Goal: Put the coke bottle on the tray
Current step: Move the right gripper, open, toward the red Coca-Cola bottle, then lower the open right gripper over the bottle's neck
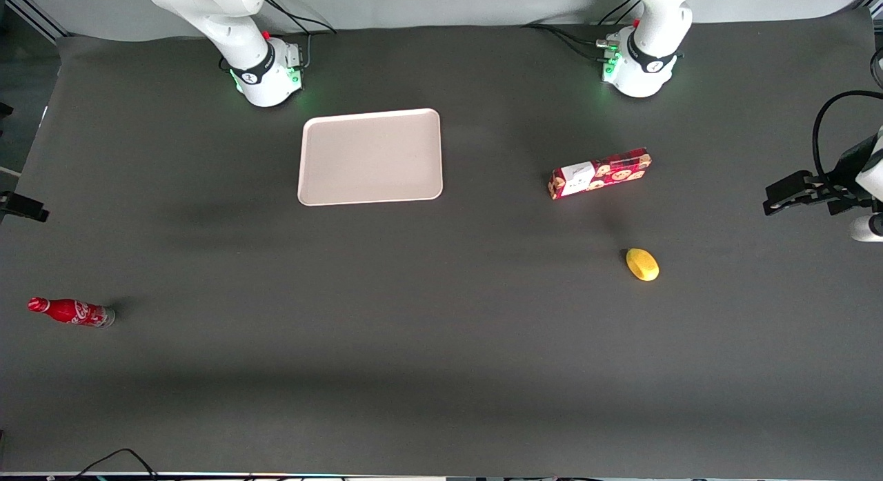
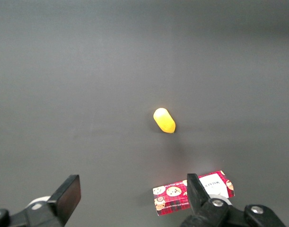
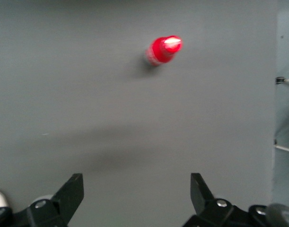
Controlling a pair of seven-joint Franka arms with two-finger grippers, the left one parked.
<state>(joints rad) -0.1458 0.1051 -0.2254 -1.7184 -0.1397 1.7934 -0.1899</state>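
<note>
1. Working arm (image 1: 227, 25): glossy white rounded casing, black band near the base joint, green status lights glowing at the base, small red spot beside them.
2. Black cables trail from that base (thin, looping over the grey backdrop).
3. Gripper (image 3: 137, 198), above the dark table: two black angular fingers (image 3: 71, 191) set wide apart, matte plastic look, silver round screw heads on the black mounts.
4. White rounded part shows beside one finger mount, greyish rounded part beside the second mount.
</note>
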